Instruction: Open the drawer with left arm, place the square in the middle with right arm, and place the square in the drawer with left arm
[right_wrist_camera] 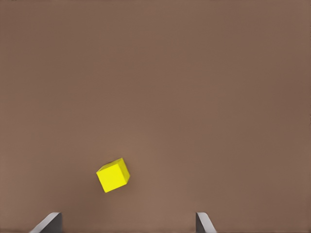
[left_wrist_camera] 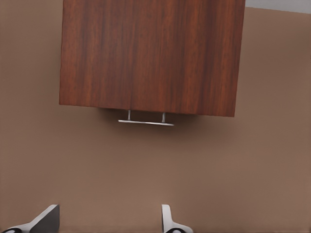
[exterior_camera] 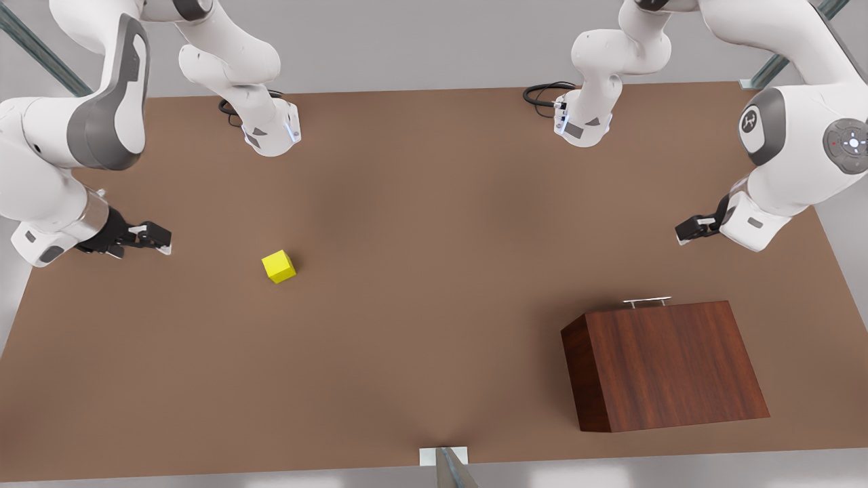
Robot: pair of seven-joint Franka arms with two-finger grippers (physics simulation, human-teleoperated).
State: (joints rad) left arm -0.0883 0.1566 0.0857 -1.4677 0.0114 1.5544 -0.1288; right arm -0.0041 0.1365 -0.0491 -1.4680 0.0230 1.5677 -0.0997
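While the drawer (exterior_camera: 647, 302) sits closed near the surface's (exterior_camera: 420, 339) front-right corner and the square (exterior_camera: 279, 266) lies toward the left edge, left gripper (exterior_camera: 686, 230) and right gripper (exterior_camera: 154, 238) hover, jaws spread, empty—all steps remain.

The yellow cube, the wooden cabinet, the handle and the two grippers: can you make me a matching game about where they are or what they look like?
Things:
1. yellow cube
2. cabinet
3. handle
4. left gripper
5. right gripper

Descriptions:
A. thin silver bar
B. open, empty, close to the cube
C. dark reddish-brown wood, drawer shut
D. bright, lying on bare table
E. open, empty, facing the handle

Pairs: 1-D, 2-C, 3-A, 4-E, 5-B
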